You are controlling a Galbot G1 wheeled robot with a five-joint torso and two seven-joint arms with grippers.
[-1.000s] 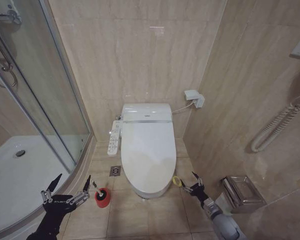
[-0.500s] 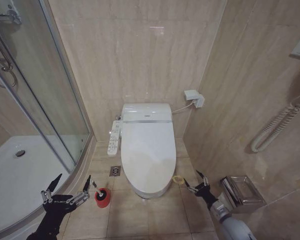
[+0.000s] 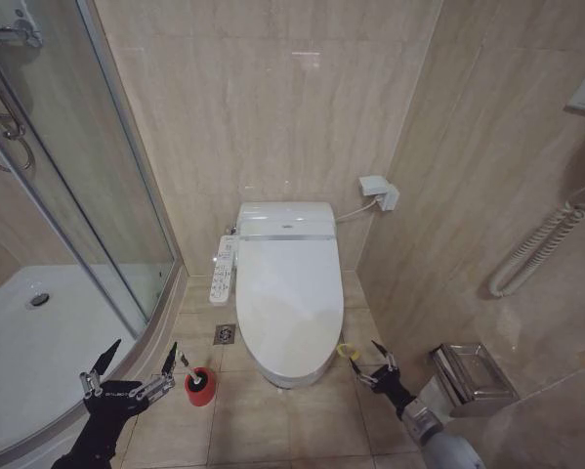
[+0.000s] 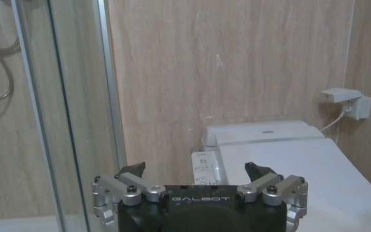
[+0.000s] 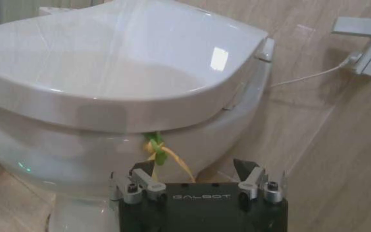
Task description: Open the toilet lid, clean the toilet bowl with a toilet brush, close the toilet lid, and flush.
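The toilet lid [image 3: 287,283] is a glossy white oval, lying shut over the toilet bowl [image 3: 294,370]. A yellow-green loop [image 3: 348,351] hangs from the lid's front right edge. My right gripper [image 3: 368,361] is open low beside the bowl, just right of that loop and apart from it. In the right wrist view the loop [image 5: 159,152] dangles under the lid [image 5: 121,63], just ahead of the open gripper [image 5: 194,166]. The toilet brush [image 3: 188,365] stands in its red holder [image 3: 200,388] left of the bowl. My left gripper [image 3: 144,348] hovers open just left of the holder.
A curved glass shower enclosure [image 3: 67,195] and its white tray [image 3: 38,342] fill the left side. A control panel [image 3: 223,269] juts from the toilet's left. A metal toilet paper holder hangs on the right wall. Wall outlet [image 3: 377,190] right of the tank.
My right gripper swung a little away to the right, then came back toward the loop at the lid's edge. The left arm, brush and lid have not moved.
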